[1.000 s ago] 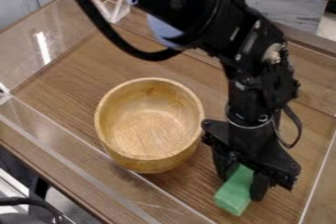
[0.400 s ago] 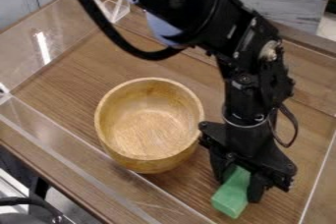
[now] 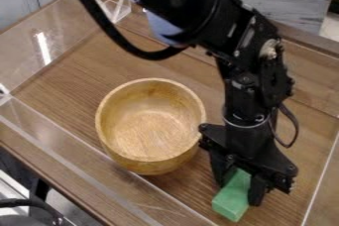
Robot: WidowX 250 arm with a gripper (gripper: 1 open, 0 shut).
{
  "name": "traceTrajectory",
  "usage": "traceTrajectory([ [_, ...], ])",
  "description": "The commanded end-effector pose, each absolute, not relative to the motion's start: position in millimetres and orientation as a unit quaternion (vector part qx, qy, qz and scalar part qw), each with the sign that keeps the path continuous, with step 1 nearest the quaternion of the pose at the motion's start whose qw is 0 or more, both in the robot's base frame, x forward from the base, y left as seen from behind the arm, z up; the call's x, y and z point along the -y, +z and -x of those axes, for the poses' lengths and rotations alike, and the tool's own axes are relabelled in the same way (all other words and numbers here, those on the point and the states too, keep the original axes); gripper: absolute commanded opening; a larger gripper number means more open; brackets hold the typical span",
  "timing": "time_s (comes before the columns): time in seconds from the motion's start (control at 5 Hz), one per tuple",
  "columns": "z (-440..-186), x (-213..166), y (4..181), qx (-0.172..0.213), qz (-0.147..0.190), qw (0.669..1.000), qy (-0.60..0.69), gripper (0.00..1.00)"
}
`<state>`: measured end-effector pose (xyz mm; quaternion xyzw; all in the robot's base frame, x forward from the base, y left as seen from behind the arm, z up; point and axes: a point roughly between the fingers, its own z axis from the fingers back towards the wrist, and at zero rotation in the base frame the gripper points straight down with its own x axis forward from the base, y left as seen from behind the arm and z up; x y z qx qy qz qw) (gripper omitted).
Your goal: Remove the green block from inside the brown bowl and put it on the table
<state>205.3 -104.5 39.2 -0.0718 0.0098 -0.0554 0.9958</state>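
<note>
The green block (image 3: 233, 199) rests on or just above the table (image 3: 79, 71) to the right of the brown bowl (image 3: 151, 124), outside it. My gripper (image 3: 247, 178) points straight down over the block and is shut on its upper end, black fingers on either side. The bowl's inside holds nothing. The black arm rises from the gripper toward the upper left and hides the table behind it.
A clear acrylic wall (image 3: 73, 166) runs along the table's near and left edges. Bare wood-grain tabletop lies left of and behind the bowl. The block sits close to the table's near right corner.
The gripper and the green block have shifted slightly left and down toward the table; the bowl has not moved.
</note>
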Motion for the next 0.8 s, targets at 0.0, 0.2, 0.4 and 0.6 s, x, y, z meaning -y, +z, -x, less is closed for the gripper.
traceTrajectory([
  [0.0,-215.4,105.9,48.2,0.006,0.082,0.995,-0.05,0.0],
  [0.2,-214.5,104.4,51.3,-0.002,0.085,0.995,-0.048,0.0],
  [0.4,-213.8,102.8,54.4,-0.008,0.088,0.995,-0.047,0.0],
  [0.6,-214.3,101.1,56.0,-0.012,0.091,0.995,-0.046,0.0],
])
